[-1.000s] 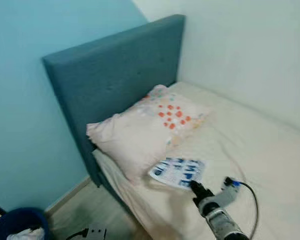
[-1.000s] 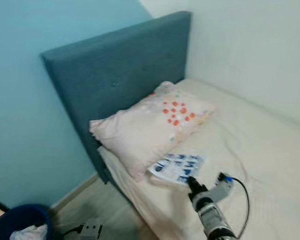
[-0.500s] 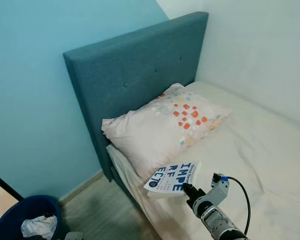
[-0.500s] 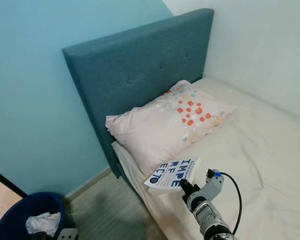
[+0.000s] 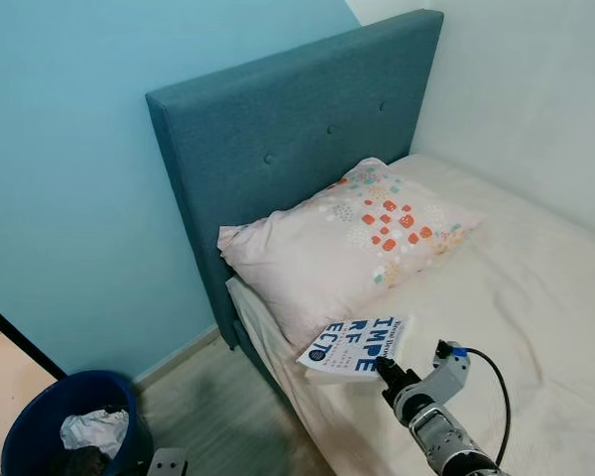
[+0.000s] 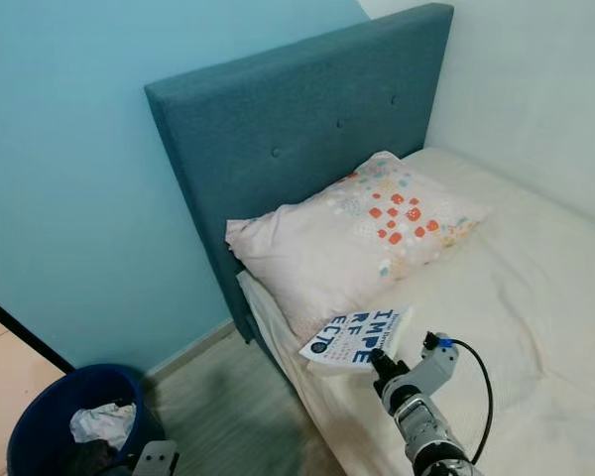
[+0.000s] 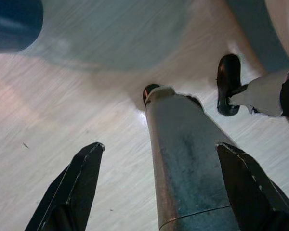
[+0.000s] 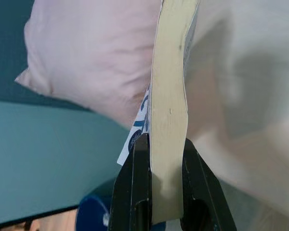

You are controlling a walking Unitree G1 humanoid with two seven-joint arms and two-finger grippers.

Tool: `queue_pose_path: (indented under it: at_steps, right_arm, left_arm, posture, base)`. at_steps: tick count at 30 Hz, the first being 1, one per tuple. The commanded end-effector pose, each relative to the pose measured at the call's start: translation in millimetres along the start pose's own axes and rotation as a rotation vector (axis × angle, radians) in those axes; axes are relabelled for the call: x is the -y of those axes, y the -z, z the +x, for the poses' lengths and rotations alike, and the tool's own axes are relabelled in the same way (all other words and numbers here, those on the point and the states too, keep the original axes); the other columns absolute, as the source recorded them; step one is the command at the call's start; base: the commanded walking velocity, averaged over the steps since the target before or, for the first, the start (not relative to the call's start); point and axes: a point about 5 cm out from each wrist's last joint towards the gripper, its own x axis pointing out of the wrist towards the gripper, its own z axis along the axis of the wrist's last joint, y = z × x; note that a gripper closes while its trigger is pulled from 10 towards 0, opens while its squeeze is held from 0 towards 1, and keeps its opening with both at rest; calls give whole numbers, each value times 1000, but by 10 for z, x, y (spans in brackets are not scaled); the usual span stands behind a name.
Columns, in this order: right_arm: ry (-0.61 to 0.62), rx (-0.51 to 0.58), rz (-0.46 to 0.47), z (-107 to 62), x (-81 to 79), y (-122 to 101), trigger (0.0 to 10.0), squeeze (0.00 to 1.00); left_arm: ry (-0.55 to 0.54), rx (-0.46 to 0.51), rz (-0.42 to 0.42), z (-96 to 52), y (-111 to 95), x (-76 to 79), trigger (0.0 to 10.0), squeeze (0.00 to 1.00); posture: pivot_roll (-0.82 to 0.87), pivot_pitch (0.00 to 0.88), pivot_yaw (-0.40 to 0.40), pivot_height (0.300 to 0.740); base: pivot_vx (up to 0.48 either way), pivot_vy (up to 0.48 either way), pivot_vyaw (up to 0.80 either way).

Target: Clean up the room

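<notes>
Right gripper clamped on book, held above bed edge, pillow at 11 o'clock.

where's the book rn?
The book is clamped in the right gripper, held just above the near edge of the bed, right in front of the floral pillow. The blue bin sits on the floor to the robot's left.

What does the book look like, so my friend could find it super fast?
Start at the bed with the tall blue headboard, then find the pink spotted pillow. Just below it, the right gripper pinches a thick book. It alone has a white cover with big blue letters.
</notes>
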Motion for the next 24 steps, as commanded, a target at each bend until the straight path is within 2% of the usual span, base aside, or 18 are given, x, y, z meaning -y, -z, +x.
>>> queue_pose_path:
  at_steps: [1, 8, 11, 13, 14, 15, 18, 19, 21, 22, 24]
  right_arm:
    - [-15, 39, 5, 8, -17, -52, 10000, 0]
    - [56, 135, -2, -5, 51, -240, 10000, 0]
    - [50, 172, 38, -20, 69, -267, 10000, 0]
    - [45, 187, 66, -31, 79, -241, 10000, 0]
    - [48, 212, 117, -43, 95, -225, 10000, 0]
    - [48, 212, 117, -43, 95, -225, 10000, 0]
    - [79, 249, 207, -76, 160, -211, 10000, 0]
    - [79, 249, 207, -76, 160, -211, 10000, 0]
    - [151, 241, 252, -124, 256, -128, 10000, 0]
    - [151, 241, 252, -124, 256, -128, 10000, 0]
    - [233, 203, 284, -167, 335, -4, 10000, 0]
  left_arm:
    - [-9, -34, 3, -22, 93, -47, 10000, 0]
    - [-17, -40, 5, -46, 135, -111, 10000, 0]
    - [-19, -43, 5, -56, 158, -130, 10000, 0]
    - [-22, -47, 5, -70, 195, -153, 10000, 0]
    - [-23, -52, 3, -85, 235, -178, 10000, 0]
    - [-23, -52, 3, -85, 235, -178, 10000, 0]
    - [-24, -61, 4, -113, 302, -216, 10000, 0]
    - [-24, -61, 4, -113, 302, -216, 10000, 0]
    - [-25, -70, 6, -151, 382, -270, 10000, 0]
    - [-25, -70, 6, -151, 382, -270, 10000, 0]
    - [-28, -78, 7, -189, 448, -331, 10000, 0]
  posture:
    - [-18, 177, 43, 655]
    - [-1, 194, 49, 630]
    - [8, 204, 52, 630]
    - [34, 228, 60, 630]
    - [52, 246, 70, 630]
    - [52, 246, 70, 630]
    - [76, 278, 82, 630]
    - [76, 278, 82, 630]
    - [119, 324, 97, 630]
    - [119, 324, 97, 630]
    - [142, 346, 106, 630]
  base:
    - [0, 0, 0]
    - [0, 0, 0]
    - [0, 0, 0]
    - [0, 0, 0]
    - [0, 0, 0]
    - [0, 0, 0]
    - [0, 0, 0]
    - [0, 0, 0]
    - [0, 0, 0]
    - [0, 0, 0]
    - [0, 0, 0]
